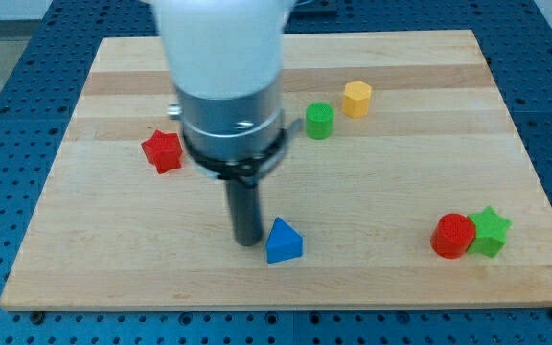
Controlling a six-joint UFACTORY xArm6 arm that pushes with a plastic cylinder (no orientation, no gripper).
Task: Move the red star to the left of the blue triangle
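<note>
Your arm carries no fingers, so there is no open or closed state to record; it ends in a dark rod. Your tip rests on the wooden bench, just beside the blue triangle on that block's left as the view shows it. Whether tip and triangle are touching cannot be determined; the gap, if any, is very slight.

The red star lies toward the view's left, above and to the left of the tip, apart from it and well apart from the blue triangle. The arm's white and dark housing stands just to its right.

Other blocks noted: a green cylinder and a yellow block of roughly hexagonal shape sit near each other toward the view's top, right of the arm. At the view's lower right, a red cylinder and a green star sit touching, red on the left.
</note>
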